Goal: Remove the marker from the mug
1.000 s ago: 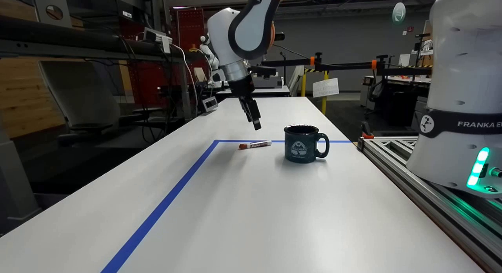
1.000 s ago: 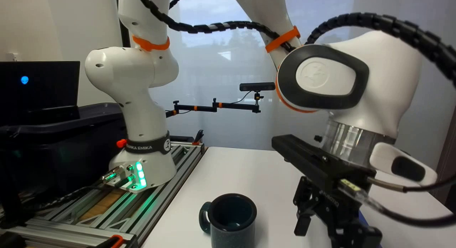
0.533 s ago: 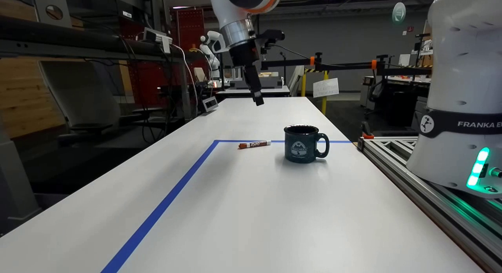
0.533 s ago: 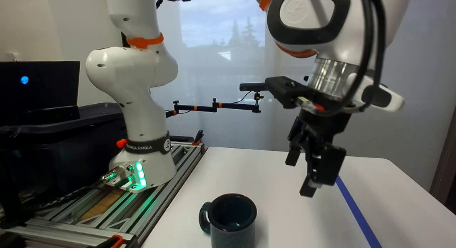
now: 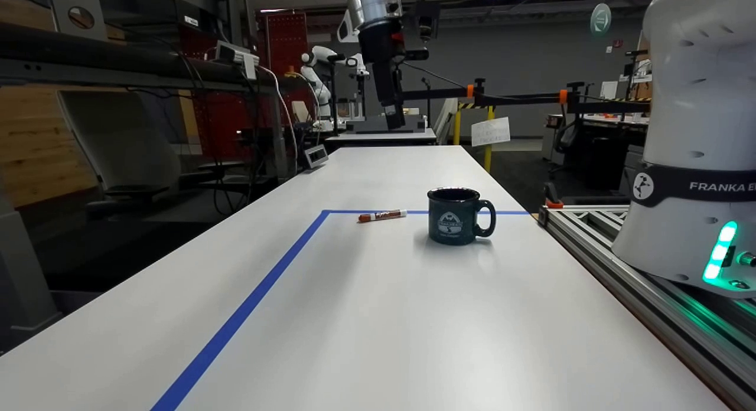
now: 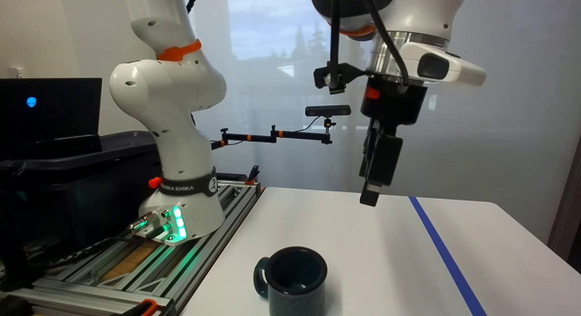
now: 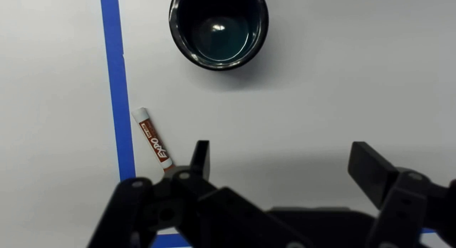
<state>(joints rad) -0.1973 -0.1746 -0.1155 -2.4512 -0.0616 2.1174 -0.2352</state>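
the gripper (image 7: 279, 159) is hanging above the white table (image 5: 425, 316) at a slight tilt, pointing down, and in the wrist view its fingers (image 7: 201, 157) are standing wide apart, with bare table showing between them. near one finger in that view, the marker (image 7: 153, 137) is lying on the table, outside the mug (image 7: 221, 37); the gripper is partly covering its reddish end, and its white end is resting just beside the blue tape (image 7: 115, 80). the mug is standing upright near the marker, well apart from the gripper. in both exterior views its handle (image 5: 492, 219) is pointing to the side where the robot's base (image 5: 679, 234) is standing, and in an exterior view a pale print (image 5: 450, 223) is showing on its wall. the base is glowing green along a light strip (image 5: 720, 251). farther out, a sheet of paper (image 5: 490, 131) is hanging by a yellow post (image 5: 488, 159). in an exterior view, a laptop (image 6: 54, 120) is glowing with a blue logo (image 6: 31, 102) above a dark bin (image 6: 77, 193).
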